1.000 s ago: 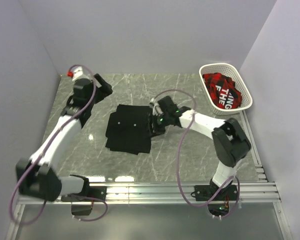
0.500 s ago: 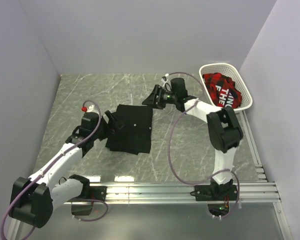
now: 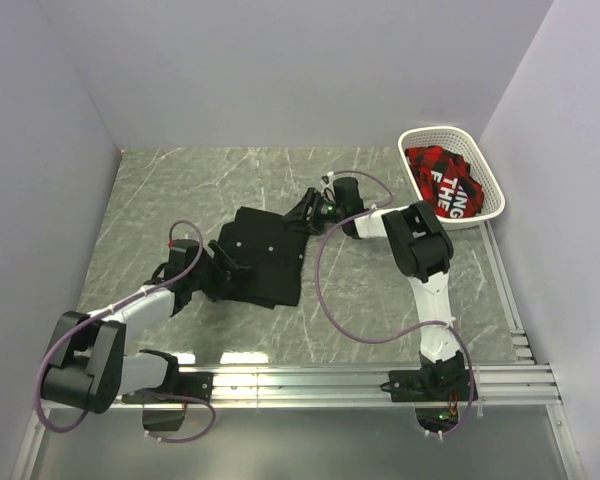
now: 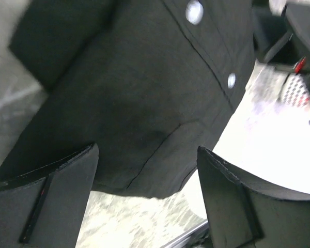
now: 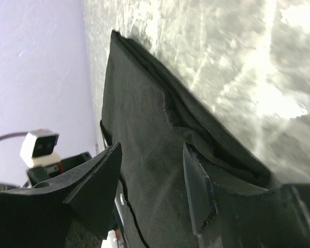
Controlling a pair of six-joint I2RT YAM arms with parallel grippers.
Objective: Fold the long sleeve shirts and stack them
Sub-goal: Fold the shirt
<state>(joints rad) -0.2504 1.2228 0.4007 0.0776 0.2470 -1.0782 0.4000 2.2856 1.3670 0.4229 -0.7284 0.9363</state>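
Grey marbled tabletop (image 3: 240, 170), seemingly lilac walls (image 3: 280, 70)

The grey veined marble-look table (image 3: 370, 290) carries a folded black fabric shirt (image 3: 265, 258) at centre and a white plastic basket (image 3: 492, 195) at upper right.

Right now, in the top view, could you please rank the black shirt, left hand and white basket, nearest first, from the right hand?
1. black shirt, at the right hand, centre.
2. left hand, on the shirt's left side.
3. white basket, far right corner.
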